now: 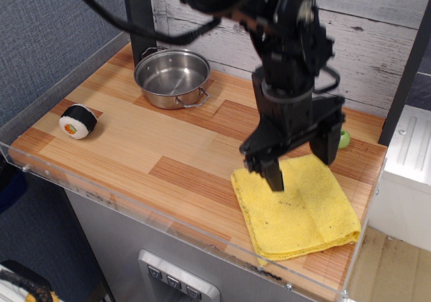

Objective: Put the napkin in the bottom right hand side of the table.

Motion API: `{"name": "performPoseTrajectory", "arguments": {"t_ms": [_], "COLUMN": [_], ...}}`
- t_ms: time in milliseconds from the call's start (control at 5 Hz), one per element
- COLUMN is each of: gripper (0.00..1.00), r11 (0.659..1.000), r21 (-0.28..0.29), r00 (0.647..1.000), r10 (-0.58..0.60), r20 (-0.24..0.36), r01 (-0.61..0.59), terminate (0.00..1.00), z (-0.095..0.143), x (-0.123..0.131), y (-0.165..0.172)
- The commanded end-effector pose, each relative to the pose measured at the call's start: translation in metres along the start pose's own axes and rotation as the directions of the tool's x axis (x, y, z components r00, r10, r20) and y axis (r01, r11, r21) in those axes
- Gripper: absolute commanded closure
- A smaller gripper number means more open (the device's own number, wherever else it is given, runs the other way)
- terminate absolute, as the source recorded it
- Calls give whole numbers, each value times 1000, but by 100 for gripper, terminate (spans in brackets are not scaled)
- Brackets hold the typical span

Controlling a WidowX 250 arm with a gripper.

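The bright yellow napkin lies flat and folded on the near right part of the wooden table, close to the front rim. My black gripper hangs above the napkin's far edge with its two fingers spread apart. It is open and holds nothing. The fingers are lifted clear of the cloth.
A steel pot stands at the back left. A sushi roll toy lies at the left. A green object sits at the right, partly hidden behind the gripper. A clear acrylic rim runs along the front edge.
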State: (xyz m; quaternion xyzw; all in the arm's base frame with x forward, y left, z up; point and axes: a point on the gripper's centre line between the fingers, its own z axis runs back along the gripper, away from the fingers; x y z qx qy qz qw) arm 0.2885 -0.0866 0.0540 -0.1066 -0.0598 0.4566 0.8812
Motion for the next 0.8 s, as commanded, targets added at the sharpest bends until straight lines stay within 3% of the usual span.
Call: {"name": "performPoseTrajectory", "arguments": {"t_ms": [0, 400, 600], "gripper": [0, 0, 0], "r11": [994, 994, 994], "r21": [-110, -110, -110], "r00": [1000, 1000, 1000], "r10": [24, 24, 24], "r20": [7, 7, 7], "r01": [-23, -23, -23], "terminate": [0, 0, 100], "z": [54, 54, 54], "x": [-16, -16, -16], "y": [-11, -11, -11]}}
